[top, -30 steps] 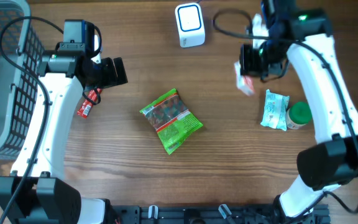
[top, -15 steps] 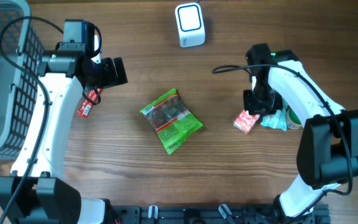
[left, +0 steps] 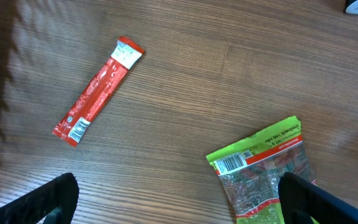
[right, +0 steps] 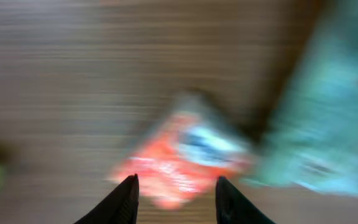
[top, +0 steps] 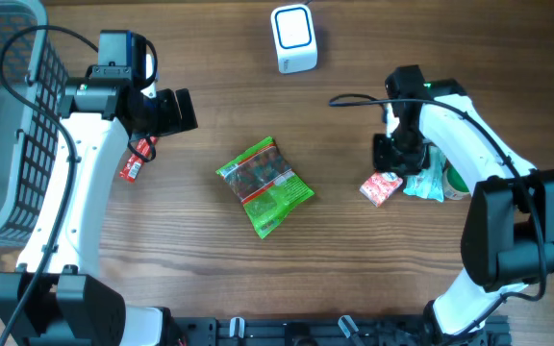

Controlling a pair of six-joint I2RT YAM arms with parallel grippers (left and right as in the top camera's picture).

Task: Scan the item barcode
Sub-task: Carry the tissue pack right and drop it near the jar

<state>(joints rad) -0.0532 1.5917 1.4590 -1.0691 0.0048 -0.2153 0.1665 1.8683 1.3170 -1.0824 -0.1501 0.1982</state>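
The white barcode scanner [top: 293, 38] stands at the table's far edge. A small red packet [top: 381, 187] lies flat on the wood, touching a teal packet [top: 426, 173]. My right gripper [top: 393, 160] hovers just over the red packet. In the blurred right wrist view the red packet [right: 185, 152] shows beyond my right gripper [right: 178, 186], whose jaws stand apart and touch nothing. My left gripper [top: 176, 111] is wide open and empty at the left. In the left wrist view its fingers [left: 48, 202] frame bare wood and a green bag [left: 266, 171].
A green snack bag [top: 264, 185] lies mid-table. A red stick pack [top: 137, 159] lies under the left arm. A green-lidded container [top: 464, 179] sits beside the teal packet. A grey wire basket [top: 8, 125] fills the left edge.
The right arm swung from beside the scanner down to the table with the red packet, then opened its jaws. The packet now rests on the wood. The left arm stayed still.
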